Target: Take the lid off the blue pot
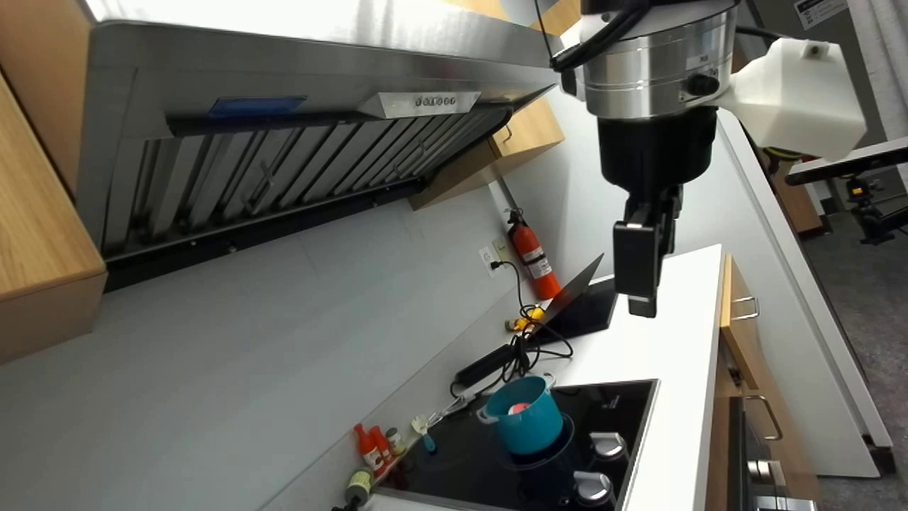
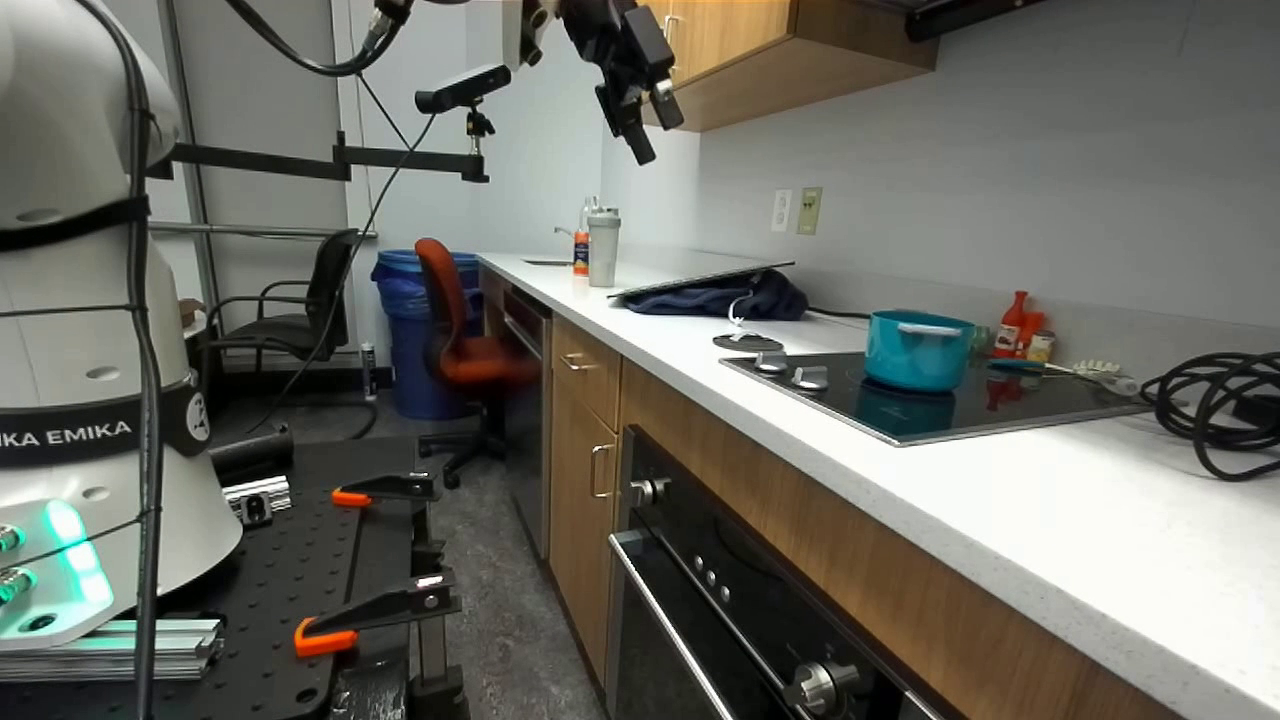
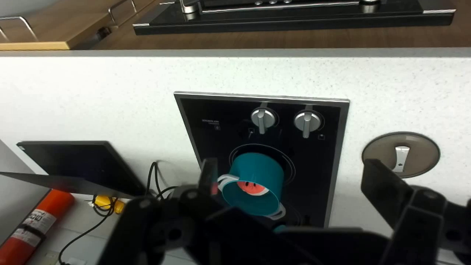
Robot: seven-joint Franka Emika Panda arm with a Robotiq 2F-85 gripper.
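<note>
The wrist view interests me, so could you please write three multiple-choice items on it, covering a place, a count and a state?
1. The blue pot is uncovered; where is the lid?
A) Inside the pot
B) On the counter
C) On the floor

2. How many knobs sit on the cooktop?
A) Two
B) Four
C) Six

3. How is the gripper?
A) Shut on the lid
B) Shut on the pot
C) Open

1: B, it lies there beside the cooktop.
2: A, only two stand on its surface.
3: C, its fingers stand wide apart, holding nothing.
</note>
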